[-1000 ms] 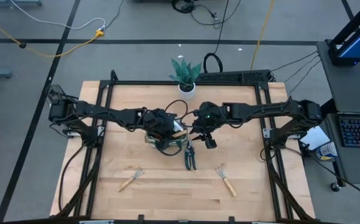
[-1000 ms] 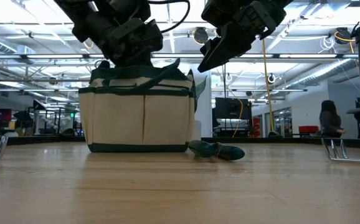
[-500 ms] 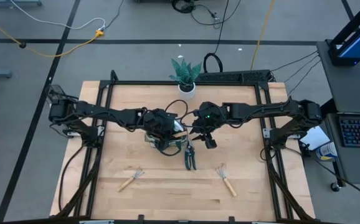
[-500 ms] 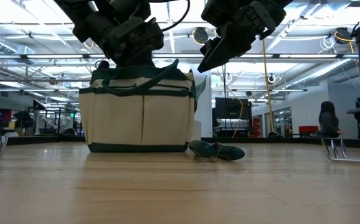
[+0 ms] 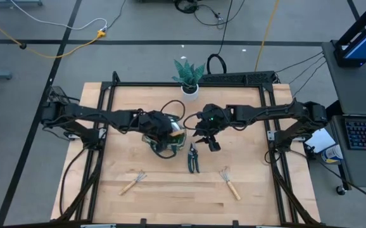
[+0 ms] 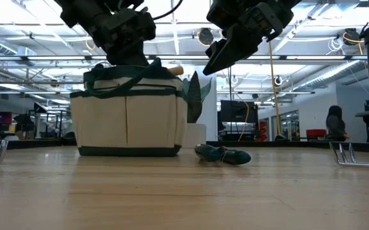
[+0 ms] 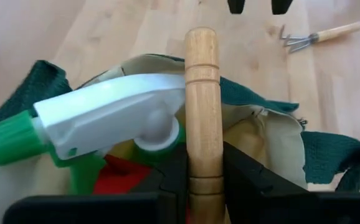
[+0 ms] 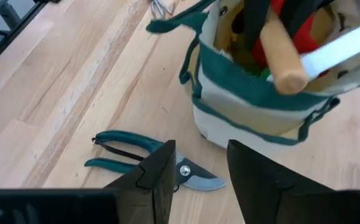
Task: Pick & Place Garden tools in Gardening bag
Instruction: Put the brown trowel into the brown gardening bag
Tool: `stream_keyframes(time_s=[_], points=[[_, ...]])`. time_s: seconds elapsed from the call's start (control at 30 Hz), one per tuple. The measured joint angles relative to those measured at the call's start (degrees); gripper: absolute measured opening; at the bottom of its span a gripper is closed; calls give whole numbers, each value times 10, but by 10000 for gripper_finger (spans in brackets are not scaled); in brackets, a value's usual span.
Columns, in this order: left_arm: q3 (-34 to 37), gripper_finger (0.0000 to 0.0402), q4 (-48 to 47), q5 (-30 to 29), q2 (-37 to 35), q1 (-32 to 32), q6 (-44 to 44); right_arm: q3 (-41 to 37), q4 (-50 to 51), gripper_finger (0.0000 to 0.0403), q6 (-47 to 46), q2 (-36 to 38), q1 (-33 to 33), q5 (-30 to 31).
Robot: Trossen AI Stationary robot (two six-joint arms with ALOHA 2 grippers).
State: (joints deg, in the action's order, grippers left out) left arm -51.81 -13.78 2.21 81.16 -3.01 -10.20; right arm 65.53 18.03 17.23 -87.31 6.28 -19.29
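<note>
The left gripper [image 5: 164, 128] hangs over the gardening bag [image 5: 162, 136], which stands near the middle of the worktop, a little toward the far edge. Its fingers [image 7: 248, 180] are clamped on the wooden handle [image 7: 203, 106] of a tool standing upright in the bag's mouth. Beside that handle in the bag lie the spray bottle [image 7: 99, 118], with its white head and green nozzle, and something red below it.

The right gripper [image 5: 202, 136] hovers just right of the bag, above the table, its fingers [image 8: 255, 177] spread apart and holding nothing. Below it the pruning shears [image 5: 193, 158] lie flat on the wood, close to the bag's right side but apart from it, with their green handles toward the near edge.

Two wooden-handled rakes rest near the front edge: one rake [image 5: 133, 182] toward the left, the other rake [image 5: 228, 183] toward the right. A potted plant [image 5: 189, 76] stands at the far edge.
</note>
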Motion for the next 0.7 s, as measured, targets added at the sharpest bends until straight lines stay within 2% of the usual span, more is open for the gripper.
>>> stream_keyframes(time_s=[0.13,0.4,0.47,0.7], points=[[0,74,-4,-25,1,23,14,-10,0,134,0,0,0,0],[0,80,-37,-24,2,51,54,-20,-15,134,1,0,0,0],[0,92,-45,-25,2,51,54,-20,-27,134,1,0,0,0],[0,169,-73,-92,1,49,60,-20,-45,134,0,0,0,-1]])
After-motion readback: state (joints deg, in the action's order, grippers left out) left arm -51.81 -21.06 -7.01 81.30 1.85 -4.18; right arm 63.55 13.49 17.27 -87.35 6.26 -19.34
